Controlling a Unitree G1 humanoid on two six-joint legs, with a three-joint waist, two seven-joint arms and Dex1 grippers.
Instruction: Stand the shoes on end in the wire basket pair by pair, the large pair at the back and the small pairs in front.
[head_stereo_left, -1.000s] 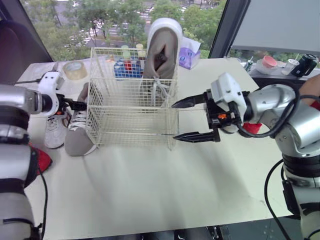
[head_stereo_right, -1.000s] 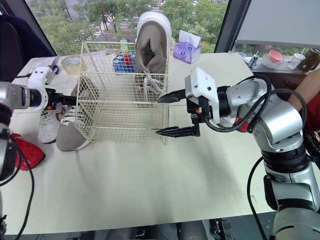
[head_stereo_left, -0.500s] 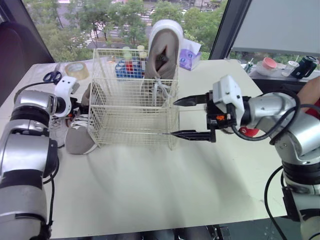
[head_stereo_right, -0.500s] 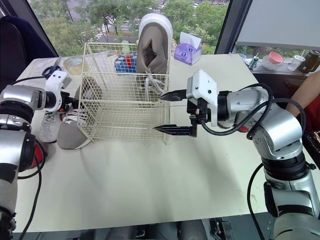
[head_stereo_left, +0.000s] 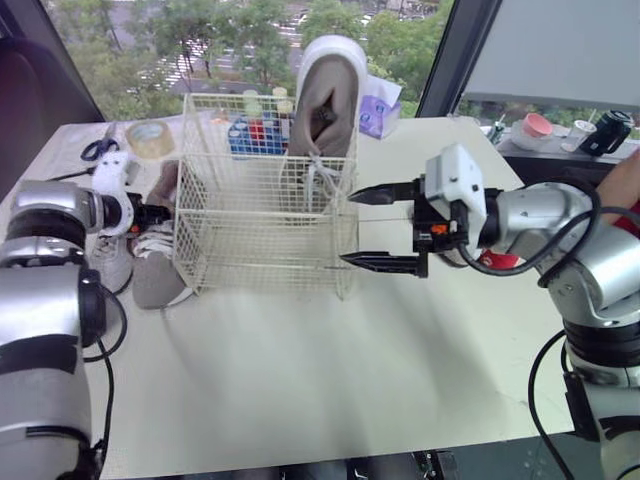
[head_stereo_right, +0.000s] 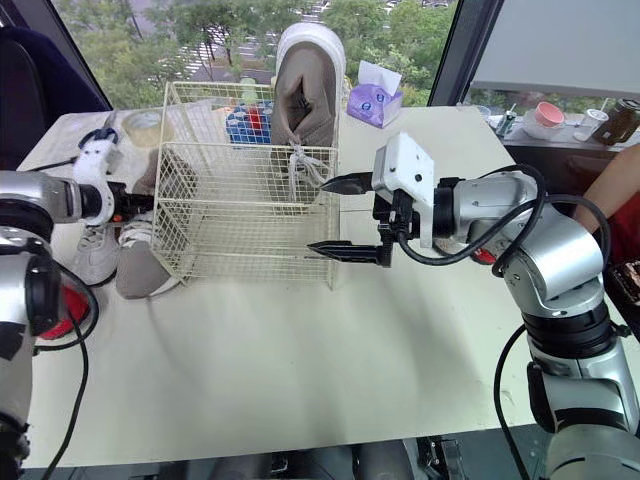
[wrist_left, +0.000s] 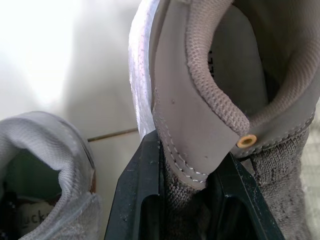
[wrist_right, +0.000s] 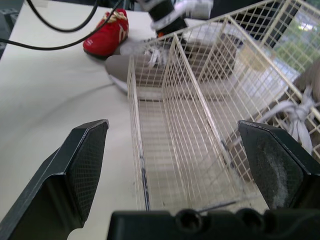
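Empty, the right claw (head_stereo_left: 350, 228) gapes wide at the wire basket's (head_stereo_left: 250, 250) 3 o'clock end. At 9 o'clock, the left claw (head_stereo_left: 150, 212) clamps the collar of a large grey shoe (head_stereo_left: 155, 275) lying on the worktop (head_stereo_left: 300, 380). Its mate (head_stereo_left: 325, 90) stands on end at the basket's back. Judgement: the large pair is half placed. The next move calls for lifting, upending and lowering this shoe beside the mate.

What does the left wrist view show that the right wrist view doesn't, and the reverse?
Left wrist view: the left gripper shut on the collar of the grey shoe, and the opening of a second shoe beside it. Right wrist view: the open right gripper facing the end of the wire basket, with a red shoe beyond. Both: the left gripper at the grey shoe beside the basket.
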